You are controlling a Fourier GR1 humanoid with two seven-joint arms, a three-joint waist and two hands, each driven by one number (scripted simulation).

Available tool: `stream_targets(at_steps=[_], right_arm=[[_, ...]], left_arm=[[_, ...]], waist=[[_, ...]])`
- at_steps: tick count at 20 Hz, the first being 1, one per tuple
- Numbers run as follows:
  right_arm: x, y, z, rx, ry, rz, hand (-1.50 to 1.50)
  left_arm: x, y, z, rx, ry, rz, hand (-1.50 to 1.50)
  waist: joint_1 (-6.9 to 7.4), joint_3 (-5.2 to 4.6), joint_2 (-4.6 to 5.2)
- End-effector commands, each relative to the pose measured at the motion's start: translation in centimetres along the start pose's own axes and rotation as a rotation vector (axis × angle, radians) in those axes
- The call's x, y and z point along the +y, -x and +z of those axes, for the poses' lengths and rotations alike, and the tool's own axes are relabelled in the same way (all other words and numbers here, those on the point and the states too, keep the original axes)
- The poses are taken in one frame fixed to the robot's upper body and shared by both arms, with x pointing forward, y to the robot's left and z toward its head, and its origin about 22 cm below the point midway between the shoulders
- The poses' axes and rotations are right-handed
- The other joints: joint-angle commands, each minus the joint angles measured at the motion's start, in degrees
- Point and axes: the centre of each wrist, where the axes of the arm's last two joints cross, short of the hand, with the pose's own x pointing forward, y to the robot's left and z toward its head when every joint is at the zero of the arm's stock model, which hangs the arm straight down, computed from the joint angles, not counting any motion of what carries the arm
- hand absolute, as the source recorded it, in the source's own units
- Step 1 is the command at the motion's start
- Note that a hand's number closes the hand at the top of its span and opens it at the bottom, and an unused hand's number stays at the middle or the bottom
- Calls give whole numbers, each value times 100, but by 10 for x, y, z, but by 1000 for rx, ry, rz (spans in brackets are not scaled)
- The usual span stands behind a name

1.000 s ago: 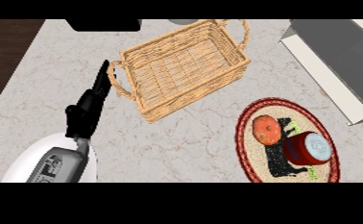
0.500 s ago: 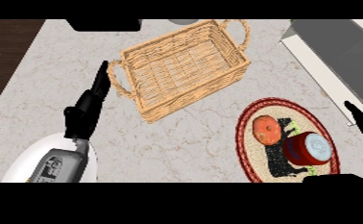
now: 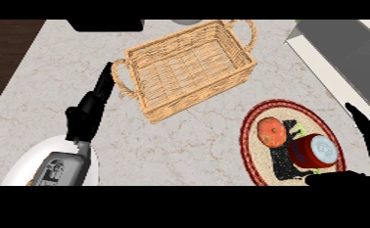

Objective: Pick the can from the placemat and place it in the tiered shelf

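I am looking down on a marbled counter (image 3: 209, 139). The can (image 3: 315, 150), red-walled with a pale lid, is standing upright on the round, red-rimmed placemat (image 3: 254, 124) at the lower right. An orange fruit (image 3: 273, 132) is sitting just beside the can on the same mat, on its left, with some dark printed shapes between and below them.

My right hand (image 3: 359, 124) is showing only in part at the right edge: a fingertip is hanging beside the mat's right rim and another dark part is sitting at the mat's lower edge. The can is standing between these two parts, and I am seeing no contact with it. The fingers are standing apart from the thumb, not curled round anything.

My left hand (image 3: 88, 112) is resting at the left on the counter, fingers straight and pressed together, pointing up toward the wicker basket (image 3: 189, 68); the tips are lying just beside the basket's left handle, holding nothing.

The basket is standing at top centre. A grey-and-white shelf (image 3: 336, 58) is running along the upper right edge, well apart from the can.
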Motion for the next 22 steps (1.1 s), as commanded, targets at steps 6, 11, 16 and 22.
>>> stream_targets(at_steps=[6,11,16,22], right_arm=[[23,22,-15,52,-24,72,-150],[18,15,-41,60,-22,69,-150],[22,23,-23,74,-5,91,-150],[33,23,-30,80,-34,81,-150]], left_arm=[[-7,-11,-6,3,9,-8,0],[-7,-1,6,18,25,0,0],[0,-7,2,19,12,8,0],[-7,-8,14,5,17,-5,0]], waist=[[-7,-1,5],[16,-2,8],[-7,-2,3],[-2,-2,3]])
